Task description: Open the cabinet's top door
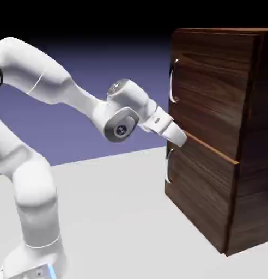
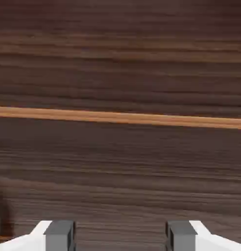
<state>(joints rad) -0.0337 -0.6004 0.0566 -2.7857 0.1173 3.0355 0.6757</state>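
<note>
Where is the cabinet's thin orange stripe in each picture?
Exterior view: right of the middle, the orange stripe slants down to the right between the top door and bottom door.
Hand view: straight across, near the middle.
Both show dark wood beside it.

Dark brown, straight-grained wood across the tall boxy cabinet (image 1: 212, 141), satin with a soft sheen; smooth, shiny silver metal on the curved upper handle (image 1: 174, 82). Glossy white, plastic-looking shell on the jointed arm (image 1: 35, 182) (almost porcelain, that). And the pale grey desk (image 1: 109, 218): smooth, matt.
</note>
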